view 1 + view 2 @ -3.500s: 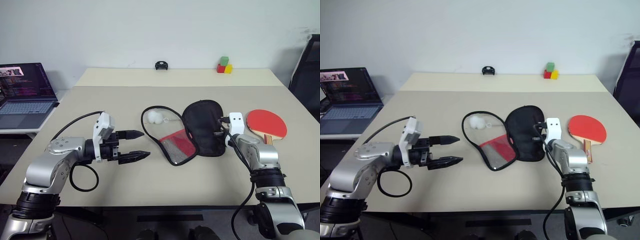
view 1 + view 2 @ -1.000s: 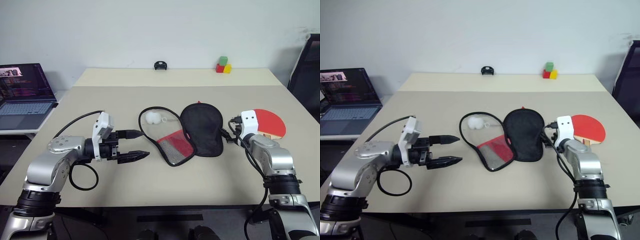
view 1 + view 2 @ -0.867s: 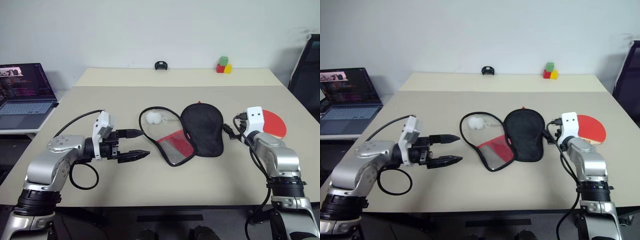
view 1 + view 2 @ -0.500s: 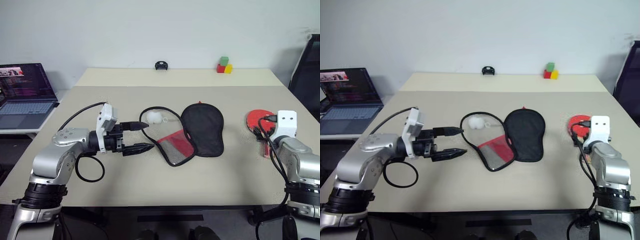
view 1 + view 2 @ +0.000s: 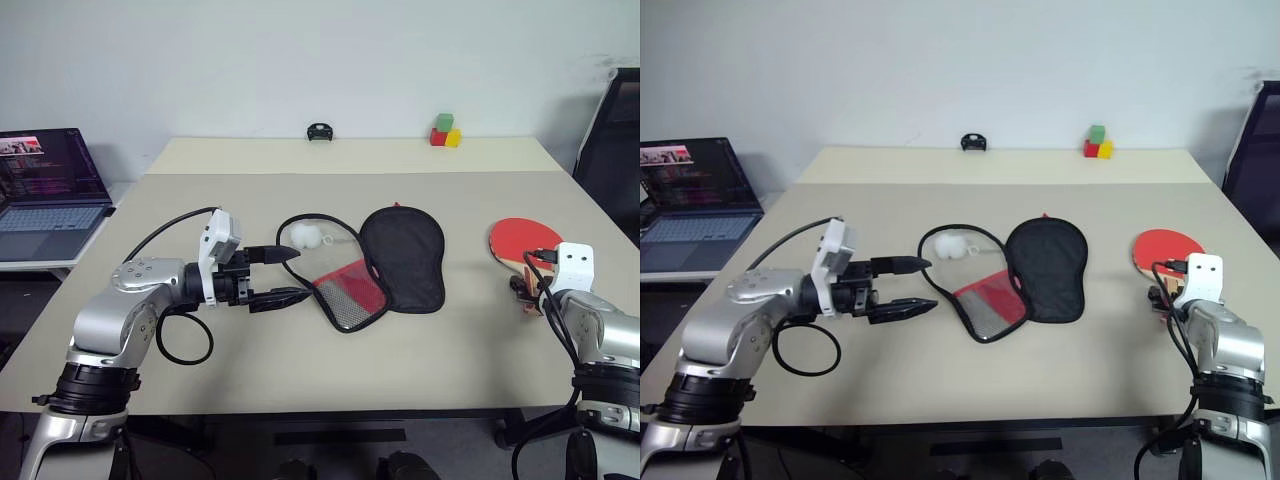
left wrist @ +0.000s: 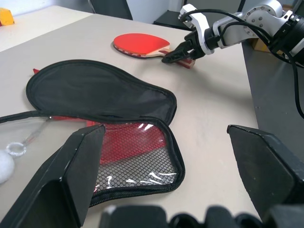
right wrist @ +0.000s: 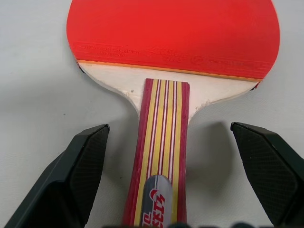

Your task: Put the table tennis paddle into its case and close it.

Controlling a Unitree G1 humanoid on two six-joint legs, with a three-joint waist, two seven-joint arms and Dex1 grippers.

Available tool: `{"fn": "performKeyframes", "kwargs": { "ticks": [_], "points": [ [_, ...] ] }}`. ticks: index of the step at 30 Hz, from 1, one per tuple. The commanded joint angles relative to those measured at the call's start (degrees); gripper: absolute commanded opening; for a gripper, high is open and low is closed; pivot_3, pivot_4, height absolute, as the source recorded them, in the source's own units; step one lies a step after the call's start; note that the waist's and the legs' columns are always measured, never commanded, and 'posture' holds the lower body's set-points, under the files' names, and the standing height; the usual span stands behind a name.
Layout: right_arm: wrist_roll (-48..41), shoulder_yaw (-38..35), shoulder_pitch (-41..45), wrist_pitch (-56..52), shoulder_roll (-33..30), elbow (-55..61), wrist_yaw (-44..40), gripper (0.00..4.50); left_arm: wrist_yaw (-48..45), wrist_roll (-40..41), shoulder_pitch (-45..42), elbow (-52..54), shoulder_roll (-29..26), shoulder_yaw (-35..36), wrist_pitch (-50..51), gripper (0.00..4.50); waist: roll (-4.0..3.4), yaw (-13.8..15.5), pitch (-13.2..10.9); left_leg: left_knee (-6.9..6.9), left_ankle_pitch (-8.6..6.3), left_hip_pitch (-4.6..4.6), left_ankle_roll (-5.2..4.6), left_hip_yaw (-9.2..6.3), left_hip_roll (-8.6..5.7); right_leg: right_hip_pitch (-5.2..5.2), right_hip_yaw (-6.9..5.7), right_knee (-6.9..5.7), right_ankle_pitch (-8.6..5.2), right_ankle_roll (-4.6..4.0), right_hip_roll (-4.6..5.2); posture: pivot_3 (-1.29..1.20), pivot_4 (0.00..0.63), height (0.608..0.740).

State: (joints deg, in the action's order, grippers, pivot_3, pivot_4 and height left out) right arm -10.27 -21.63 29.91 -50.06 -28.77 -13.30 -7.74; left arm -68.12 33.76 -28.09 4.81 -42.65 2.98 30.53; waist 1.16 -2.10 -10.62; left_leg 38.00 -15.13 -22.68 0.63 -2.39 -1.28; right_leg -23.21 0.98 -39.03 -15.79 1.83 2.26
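Observation:
The table tennis paddle lies red face up at the right of the table, its striped handle pointing toward me. My right gripper is open, with one finger on each side of the handle and neither touching it. The case lies unzipped at mid-table, its black flap spread to the right and its red mesh half to the left. My left gripper is open and empty. It hovers just left of the case and points at it. Two small white balls rest inside the mesh half.
A laptop sits on a side table at far left. Green, red and yellow blocks and a small black object stand along the far edge. A black chair is at the right, near the table's right edge.
My right gripper has swung right from beside the case's black flap and now straddles the paddle's handle. The left gripper has barely shifted and stays open.

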Motion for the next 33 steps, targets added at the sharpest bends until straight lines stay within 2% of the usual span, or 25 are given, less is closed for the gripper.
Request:
{"fn": "performKeyframes", "kwargs": {
  "ticks": [1,4,6,8,13,16,27,33],
  "points": [
    [0.27,0.93,1.94,3.19,-0.82,-2.91,-0.78,4.50,0.27,0.03,-0.58,0.98,-0.17,1.20,-1.10,4.50,0.05,-0.18,0.03,0.00,0.00,0.04,0.00,0.03,0.00,0.02,0.00,0.00,0.03,0.00,-0.01,0.00,0.150,0.740],
    [0.54,1.68,2.75,4.84,-0.91,-5.83,-1.43,4.50,0.37,-0.01,-0.54,1.04,-0.19,1.20,-1.09,4.50,0.11,-0.41,0.07,0.03,0.01,0.13,-0.02,0.12,0.01,0.08,0.01,0.00,0.10,0.03,-0.02,0.00,0.150,0.740],
    [0.57,2.23,3.27,5.88,-0.92,-7.70,-2.08,4.10,0.41,0.02,-0.50,1.09,-0.24,1.24,-1.01,4.50,0.26,-0.66,0.16,0.05,0.02,0.20,-0.03,0.19,0.01,0.12,0.02,0.00,0.14,0.06,-0.02,0.00,0.150,0.740],
    [0.54,2.54,3.71,6.42,-1.00,-8.99,-2.48,3.55,0.44,-0.01,-0.50,1.11,-0.30,1.24,-0.98,4.50,0.36,-0.81,0.22,0.06,0.04,0.25,-0.06,0.23,0.02,0.17,0.05,0.01,0.20,0.07,-0.03,0.00,0.150,0.740],
    [0.20,3.33,4.35,6.19,-1.12,-10.07,-3.15,1.73,0.37,0.00,-0.29,1.27,-0.66,1.43,-0.87,4.50,0.39,-0.89,0.23,0.03,0.04,0.88,-0.09,0.24,0.05,0.78,0.07,0.12,0.24,0.07,-0.02,0.00,0.150,0.740],
    [0.37,3.75,4.51,5.89,-1.10,-10.42,-3.08,1.07,0.31,0.02,-0.25,1.30,-0.81,1.51,-0.82,4.50,0.39,-0.82,0.23,0.02,0.04,0.95,-0.09,0.17,0.05,0.91,0.07,0.16,0.24,0.08,-0.03,0.00,0.150,0.740],
    [-1.34,2.32,2.03,0.51,-1.29,-3.47,-3.68,1.07,0.15,-0.08,-0.61,0.98,-1.02,1.23,-0.58,4.50,0.36,-0.70,0.21,-0.08,0.03,0.87,-0.08,0.01,0.05,0.87,0.03,0.19,0.20,0.04,-0.02,0.00,0.150,0.740],
    [-3.95,-1.39,3.42,-4.01,-1.57,6.59,-2.20,1.07,-0.14,-0.29,-1.22,0.41,-0.96,0.83,-0.54,4.50,0.09,-0.68,0.05,-0.15,0.02,0.65,-0.07,-0.03,0.05,0.66,0.02,0.19,0.06,-0.01,0.01,0.00,0.150,0.740]
  ]
}}
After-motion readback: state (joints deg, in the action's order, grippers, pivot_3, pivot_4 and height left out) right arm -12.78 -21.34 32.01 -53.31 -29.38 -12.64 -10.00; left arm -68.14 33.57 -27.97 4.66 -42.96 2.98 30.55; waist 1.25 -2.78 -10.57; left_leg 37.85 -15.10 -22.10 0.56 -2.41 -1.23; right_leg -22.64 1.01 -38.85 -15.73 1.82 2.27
